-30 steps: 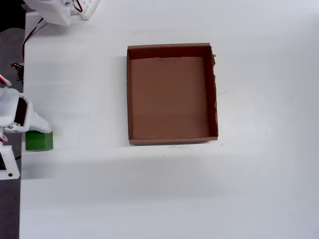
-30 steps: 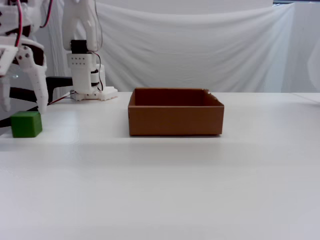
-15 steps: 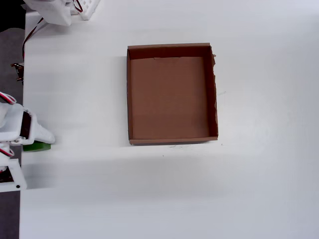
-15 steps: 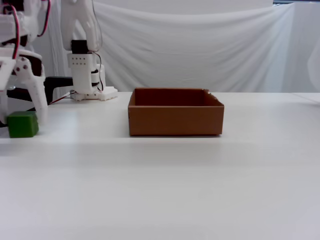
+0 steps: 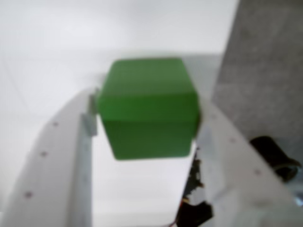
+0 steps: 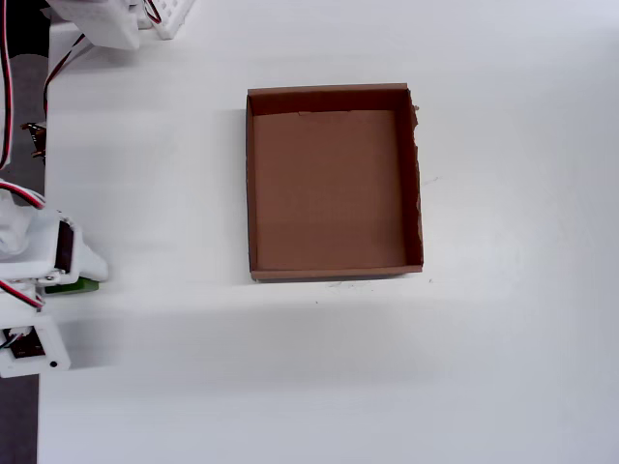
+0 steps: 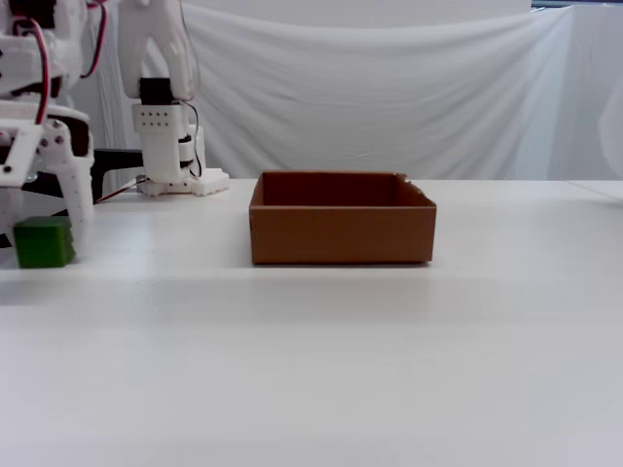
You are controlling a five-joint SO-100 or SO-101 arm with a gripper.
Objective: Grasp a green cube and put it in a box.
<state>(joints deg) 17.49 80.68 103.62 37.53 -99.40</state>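
White table (image 7: 389,370) (matte, bare in front), white draped cloth backdrop (image 7: 389,97) behind it.

The overhead view shows a white table (image 6: 319,387) with the arm's white gripper (image 6: 60,282) low at the left edge. Only a thin green sliver of the green cube (image 6: 75,286) shows, directly beneath the gripper and mostly covered by it. Whether the fingers are clamped on it cannot be determined from above. The box (image 6: 334,97), brown cardboard and empty, lies well apart to the gripper's right, its right wall ragged.
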